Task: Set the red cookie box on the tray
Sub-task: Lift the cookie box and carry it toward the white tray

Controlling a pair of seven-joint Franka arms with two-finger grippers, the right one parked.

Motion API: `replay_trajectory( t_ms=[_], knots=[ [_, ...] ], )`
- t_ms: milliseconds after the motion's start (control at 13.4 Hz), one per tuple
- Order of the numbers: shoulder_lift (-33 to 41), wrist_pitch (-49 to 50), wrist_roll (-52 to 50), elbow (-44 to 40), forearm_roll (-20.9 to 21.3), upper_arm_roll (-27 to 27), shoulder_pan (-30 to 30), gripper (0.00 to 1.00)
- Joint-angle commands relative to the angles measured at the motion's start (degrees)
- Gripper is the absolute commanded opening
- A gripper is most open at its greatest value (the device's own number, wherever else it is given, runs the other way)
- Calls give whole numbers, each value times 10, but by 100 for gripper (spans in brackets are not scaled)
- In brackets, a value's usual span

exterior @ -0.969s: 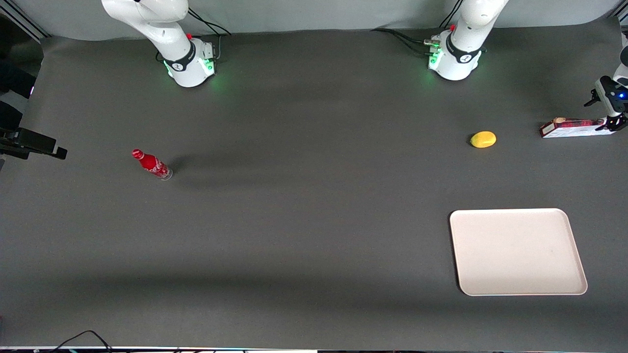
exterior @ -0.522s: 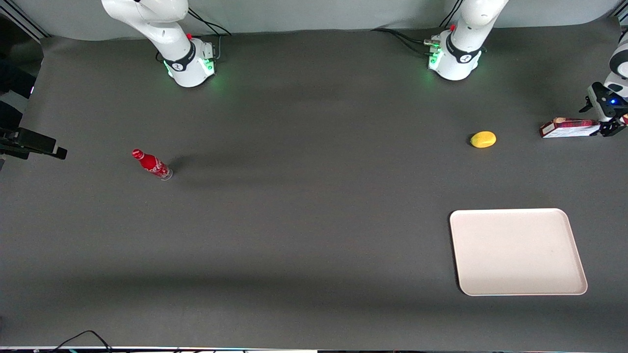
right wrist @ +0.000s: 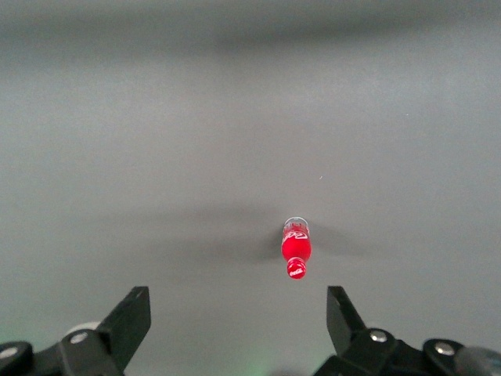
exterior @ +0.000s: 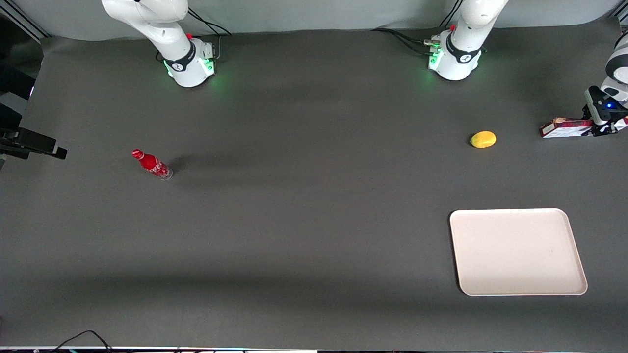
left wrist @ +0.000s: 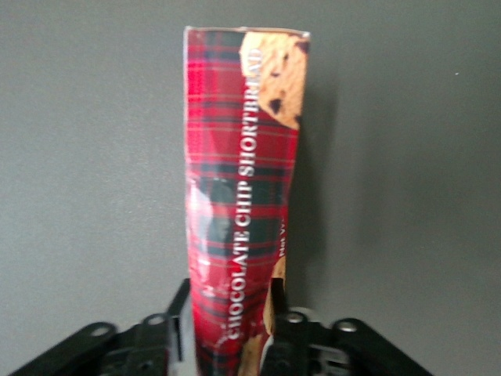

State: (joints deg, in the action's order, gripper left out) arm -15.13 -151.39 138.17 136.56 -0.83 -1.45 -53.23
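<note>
The red cookie box [exterior: 564, 128] rests on a narrow white side near the table's edge at the working arm's end. In the left wrist view the box [left wrist: 239, 196] shows red tartan, cookie pictures and "CHOCOLATE CHIP SHORTBREAD". My left gripper [exterior: 599, 128] is down on the part of the box toward the working arm's end. In the left wrist view the gripper [left wrist: 235, 329] has one finger against each broad face and is shut on the box. The cream-white tray [exterior: 515, 252] lies nearer the front camera than the box, with nothing on it.
A yellow lemon-like fruit [exterior: 483, 139] lies beside the box, toward the parked arm's end. A small red soda bottle [exterior: 152, 164] stands far off toward the parked arm's end, also in the right wrist view [right wrist: 296, 254].
My left gripper has moved down onto the box. The box's end nearest the fruit has stayed in place.
</note>
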Motion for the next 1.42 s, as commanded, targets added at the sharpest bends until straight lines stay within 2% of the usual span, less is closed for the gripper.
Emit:
replay_trajectory(
  t_ms=[0,373,671,894,1118,1193,1342],
  knots=[
    [-12,2,16,-18,-15,0,0,0],
    [10,122,-9,-107,-21,0,8,0],
    [73,249,-38,-184,-48,-48,11,0],
    [119,316,-101,-225,-46,-93,15,0],
    [125,370,-139,-267,-39,-108,17,0],
    [125,368,-171,-272,-39,-114,22,0],
    [124,375,-343,-291,-36,-122,47,0]
  ],
)
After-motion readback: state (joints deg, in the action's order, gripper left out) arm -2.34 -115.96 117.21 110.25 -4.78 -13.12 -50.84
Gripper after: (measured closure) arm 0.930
